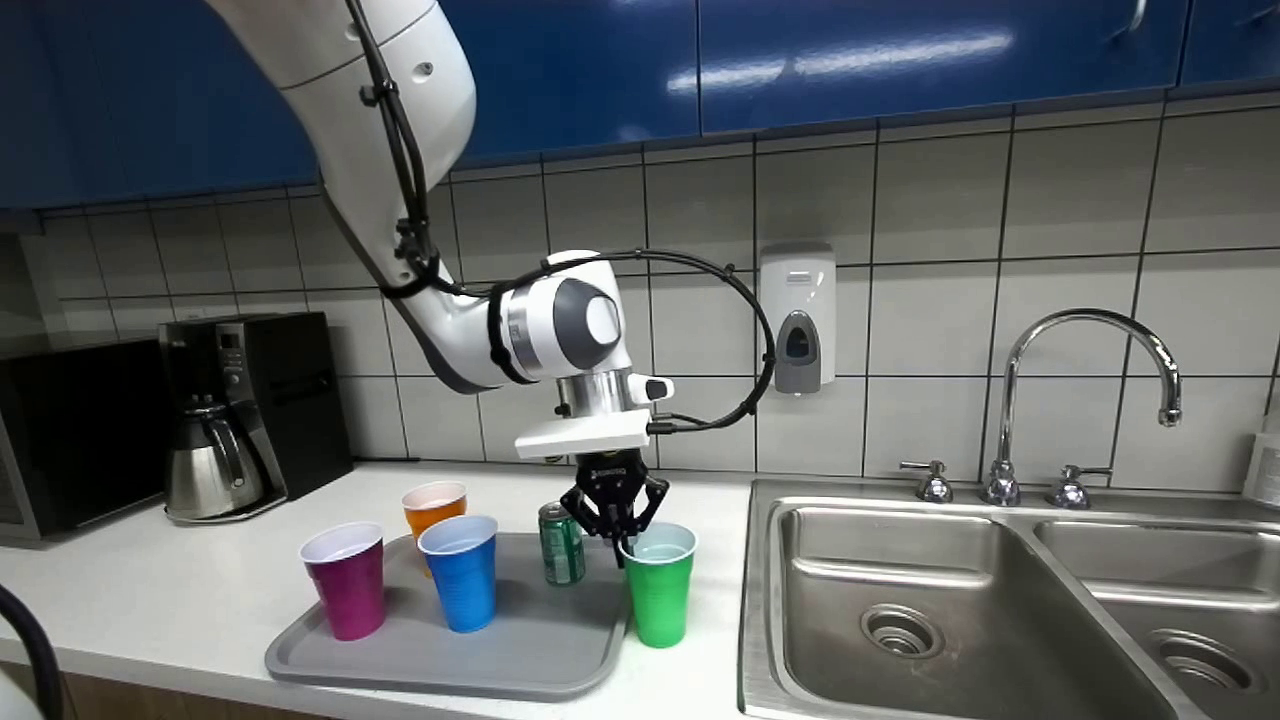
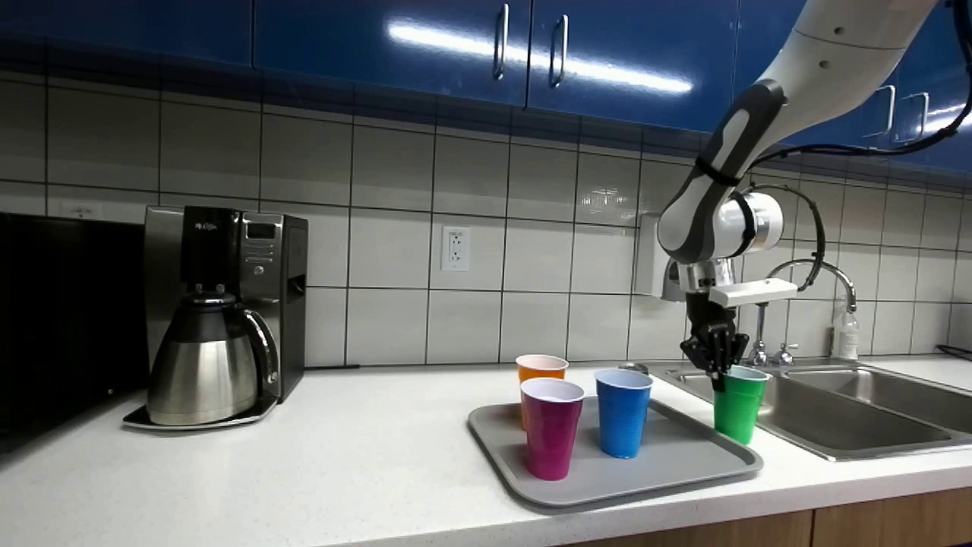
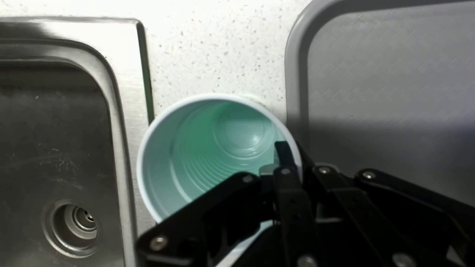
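Clamping the green plastic cup (image 1: 662, 595) in the closed gripper (image 1: 620, 550), pinching its rim between one finger (image 3: 284, 154) inside and another outside — just below the gripper, on the white countertop (image 1: 720, 600). Having the gray tray (image 1: 520, 655) below the gripper on one side, the double-basin stainless-steel sink (image 1: 1085, 600) on the opposite side. Showing the green soda can (image 1: 562, 545) on the tray, close to the gripper — and, farther away, the blue cup (image 1: 464, 585), magenta cup (image 1: 352, 595) and orange cup (image 1: 430, 518).
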You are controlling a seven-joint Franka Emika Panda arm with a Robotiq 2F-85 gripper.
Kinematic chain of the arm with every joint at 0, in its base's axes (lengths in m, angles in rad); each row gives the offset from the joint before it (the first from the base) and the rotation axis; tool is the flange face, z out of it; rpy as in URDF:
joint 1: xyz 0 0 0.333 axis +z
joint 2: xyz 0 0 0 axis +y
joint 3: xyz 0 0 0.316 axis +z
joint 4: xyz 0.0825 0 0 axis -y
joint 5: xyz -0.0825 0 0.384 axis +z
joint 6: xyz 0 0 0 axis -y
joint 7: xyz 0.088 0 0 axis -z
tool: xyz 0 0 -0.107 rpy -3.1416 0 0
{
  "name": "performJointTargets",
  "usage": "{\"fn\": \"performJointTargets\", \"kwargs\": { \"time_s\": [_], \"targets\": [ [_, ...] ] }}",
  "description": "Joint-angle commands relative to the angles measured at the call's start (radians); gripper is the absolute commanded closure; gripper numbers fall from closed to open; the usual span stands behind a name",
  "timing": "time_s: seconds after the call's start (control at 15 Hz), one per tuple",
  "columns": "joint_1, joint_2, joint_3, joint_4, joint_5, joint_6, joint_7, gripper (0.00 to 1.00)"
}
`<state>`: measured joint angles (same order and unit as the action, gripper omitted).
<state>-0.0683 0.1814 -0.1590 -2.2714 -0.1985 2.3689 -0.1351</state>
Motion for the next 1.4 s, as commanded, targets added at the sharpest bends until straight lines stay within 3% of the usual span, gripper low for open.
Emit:
{"fn": "performJointTargets", "kwargs": {
  "time_s": [0.0,0.73,1.33],
  "targets": [
    [-0.016,-0.046,0.003,0.006,-0.041,-0.034,0.016,0.99],
    [-0.005,-0.228,0.038,-0.079,-0.044,-0.017,-0.013,0.99],
    [0.052,-0.222,0.123,-0.141,-0.026,-0.013,0.016,0.99]
  ]
}}
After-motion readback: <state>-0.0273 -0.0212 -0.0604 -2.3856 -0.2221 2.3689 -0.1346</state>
